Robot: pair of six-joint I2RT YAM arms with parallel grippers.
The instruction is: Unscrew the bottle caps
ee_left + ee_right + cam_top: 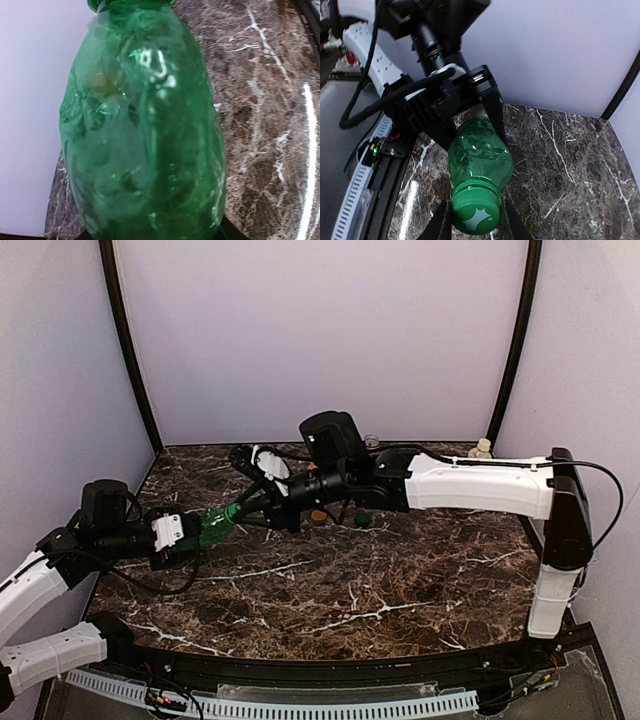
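Right wrist view: a bright green cap [475, 215], stamped with a pale four-point star, sits low in the centre of the frame. It is on a green bottle [481, 155] that is held above the counter [560, 165] with its neck pointing at the lens. The right end effector [475, 226] has its two dark fingers pressed to opposite sides of the cap, clamped on it. Higher in the frame, the left end effector [470, 131] is closed round the bottle's body, one black finger running down its right flank.

Left wrist view shows the same bottle filling the frame: thin, see-through green plastic, dimpled and glossy, apparently empty.

Top view puts the pair left of centre, where the two arms meet over the dark, white-veined, marble-look counter. A tan cap [318, 517] and a dark cap [362, 521] lie loose near mid-frame.

The cap looks small, stiff and light. It is best taken by its round side wall, as it is now, with a firm pinch because the plastic looks smooth. The bottle is likely the weak point. Its soft wall may buckle or turn in the left grip as the cap is twisted, so a hold on the stiffer shoulder near the neck would probably serve better than one at mid-body.
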